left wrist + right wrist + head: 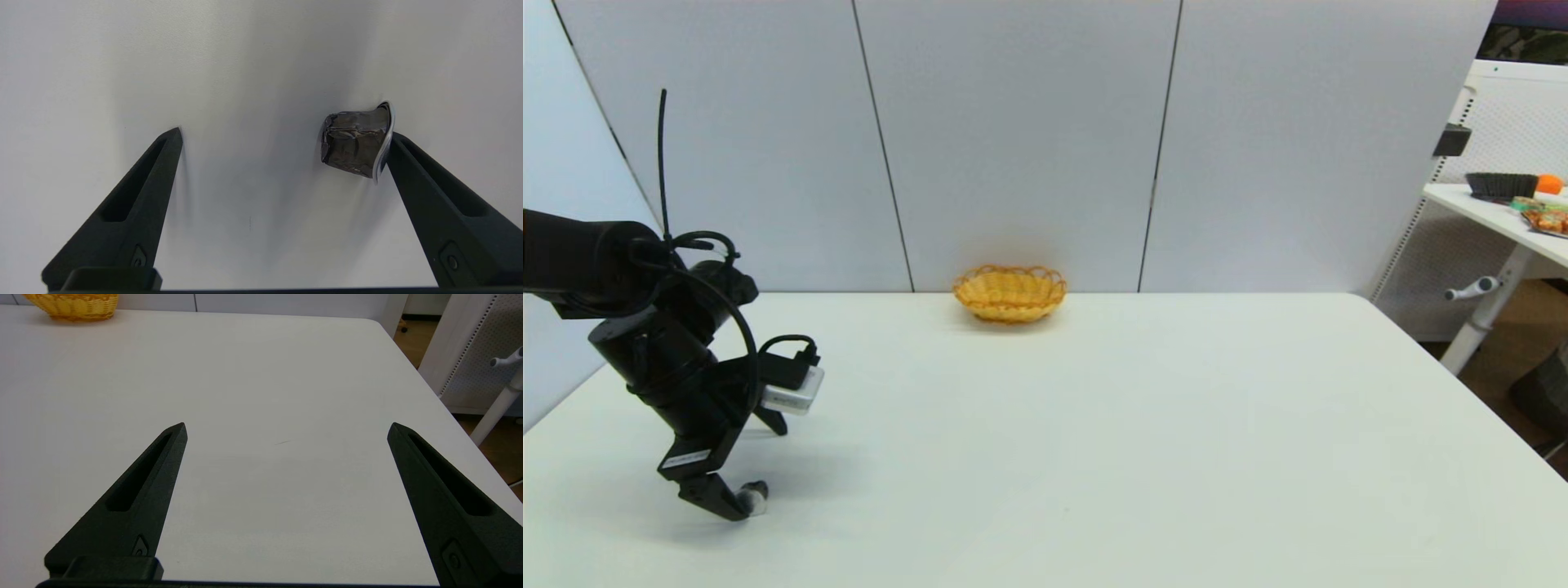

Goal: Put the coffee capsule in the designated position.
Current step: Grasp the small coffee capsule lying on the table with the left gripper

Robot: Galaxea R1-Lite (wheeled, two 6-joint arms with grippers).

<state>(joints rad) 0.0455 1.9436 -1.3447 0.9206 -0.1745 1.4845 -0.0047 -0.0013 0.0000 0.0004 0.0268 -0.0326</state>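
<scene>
Left wrist view gives you the closest look: your left end effector (284, 134) is down at the white desk (245, 61) with its two fingers spread wide, gripping nothing. The coffee capsule (355, 141) lies on its side on the desk between them, its foil rim touching the tip of one finger (433, 204), its crumpled dark grey body pointing into the gap; the other finger (139, 204) is well apart from it.

In the head view, you see that same end effector (737, 502) at the near left of the desk (1094, 449), the arm angled down, with the capsule (756, 495) showing pale at the fingertips.

Your right end effector (286, 428) hangs over bare desk on the right side, its fingers also wide apart and holding nothing.

Farthest off, the wicker basket (1009, 293) sits at the back edge of the desk near the middle, against the wall panels (1013, 139), well apart from the capsule.
</scene>
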